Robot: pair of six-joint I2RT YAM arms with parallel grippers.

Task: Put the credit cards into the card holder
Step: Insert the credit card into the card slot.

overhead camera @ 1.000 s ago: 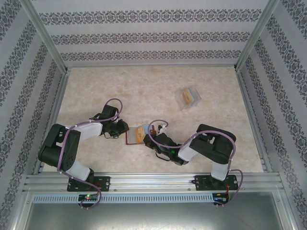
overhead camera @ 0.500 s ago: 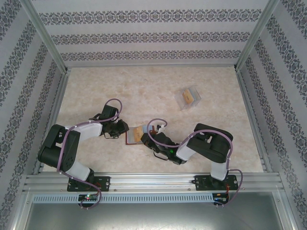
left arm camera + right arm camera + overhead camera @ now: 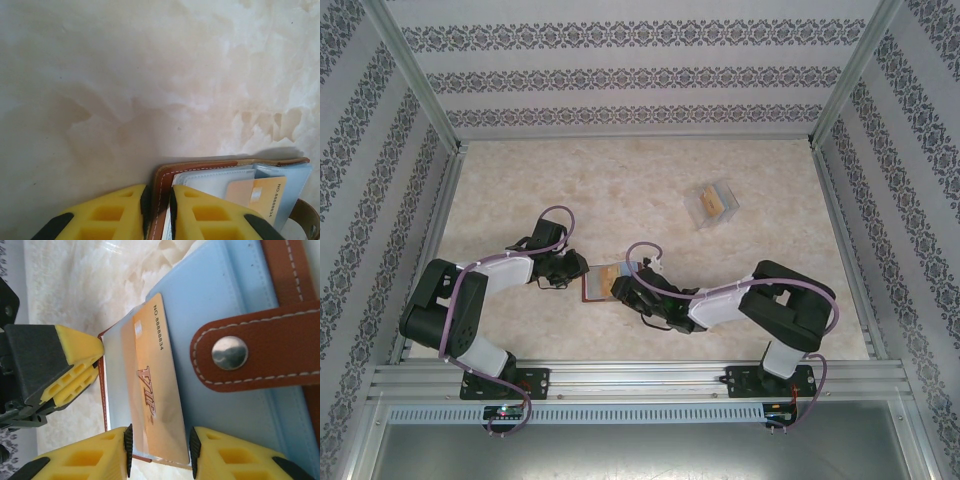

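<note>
Grip on the card holder (image 3: 260, 347) at left, orange card (image 3: 152, 390) ungripped at right.
My left gripper (image 3: 158, 192) pinches the holder's brown leather edge on the marbled table (image 3: 125, 75); the card lies partly tucked into the blue-grey pocket, and my right gripper (image 3: 161, 436) stands parted, a finger on each side of it.

Bright, even, diffuse light from above; the tabletop (image 3: 650, 180) is pale with no hard glare. Shadows under the arms are soft.

Left wrist view: a grey shadow band lies beyond the left pincer (image 3: 157, 195), along the card holder's (image 3: 200, 167) far edge.

Right wrist view: there is a small highlight on the snap stud (image 3: 229, 352). The orange card (image 3: 152, 390) at the right pincer (image 3: 161, 440) is sharp, its print legible. The tabletop beyond is washed out.
</note>
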